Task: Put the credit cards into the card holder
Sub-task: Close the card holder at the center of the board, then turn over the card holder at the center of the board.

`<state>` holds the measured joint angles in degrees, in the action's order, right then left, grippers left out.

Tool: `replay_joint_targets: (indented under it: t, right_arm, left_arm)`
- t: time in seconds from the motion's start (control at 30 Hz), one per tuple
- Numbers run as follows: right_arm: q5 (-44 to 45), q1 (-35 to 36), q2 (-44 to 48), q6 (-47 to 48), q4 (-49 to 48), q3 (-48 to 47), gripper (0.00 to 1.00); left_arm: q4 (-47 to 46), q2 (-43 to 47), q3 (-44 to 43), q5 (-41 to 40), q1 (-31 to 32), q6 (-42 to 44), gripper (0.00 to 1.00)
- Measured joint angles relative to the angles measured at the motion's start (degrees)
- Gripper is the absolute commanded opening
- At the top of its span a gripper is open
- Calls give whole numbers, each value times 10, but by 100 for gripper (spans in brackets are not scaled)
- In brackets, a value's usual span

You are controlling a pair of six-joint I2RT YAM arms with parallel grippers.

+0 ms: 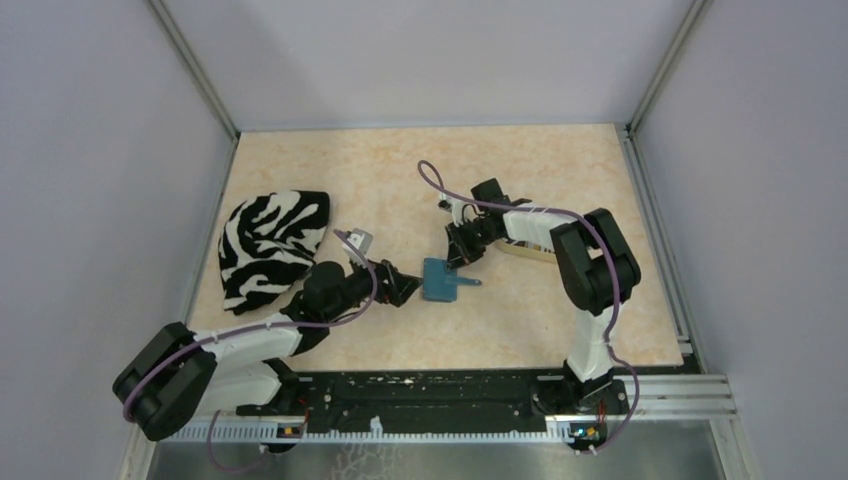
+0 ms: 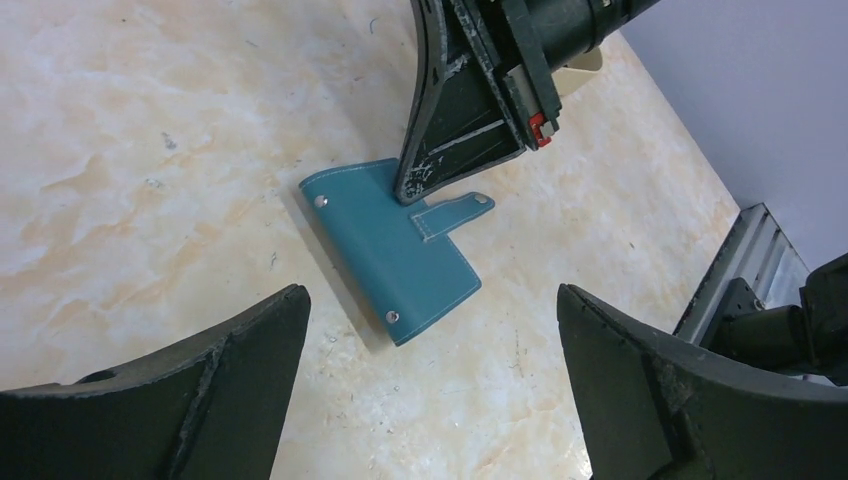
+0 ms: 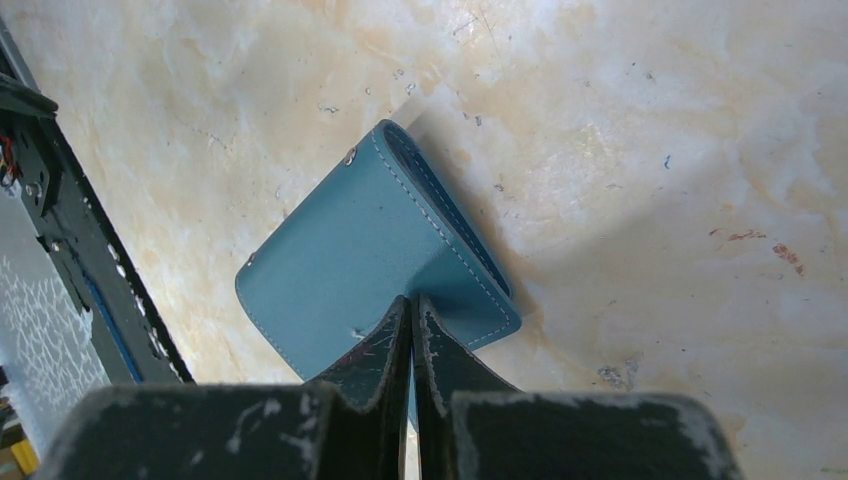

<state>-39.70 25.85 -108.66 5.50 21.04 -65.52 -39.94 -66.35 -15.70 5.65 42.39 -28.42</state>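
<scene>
Our right claw (image 3: 412,310), pinched narrow, is pressing on the folded card holder (image 3: 350,250) lying mid-bench (image 3: 600,150), likely pinning it for opening, while our left claw (image 2: 430,295) is hovering wide nearby.

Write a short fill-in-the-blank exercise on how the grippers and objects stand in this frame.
1. The right gripper, fingers shut, touches the ____ with its tips.
2. The left gripper has its fingers ____.
3. In the top view, the black-and-white cloth lies on the ____ side of the table.
Missing words: card holder; open; left.
</scene>
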Motion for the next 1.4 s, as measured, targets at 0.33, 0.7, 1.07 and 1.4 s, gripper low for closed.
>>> replay_joint_targets:
  t: [0.33,0.7,1.07,1.4]
  right_arm:
    - [-2,0,-2,5,3,-2,1]
    - [-4,0,-5,5,8,-6,1]
    - [-5,0,-7,8,13,-10,1]
    - [-6,0,-7,9,14,-10,1]
  left_arm:
    - [-28,-32,21,-5,0,-21,98]
    - [-64,-158,0,71,-37,-83,98]
    - [-37,-255,-83,100,-63,-117,85]
    - [-56,-363,-167,165,-66,-142,59]
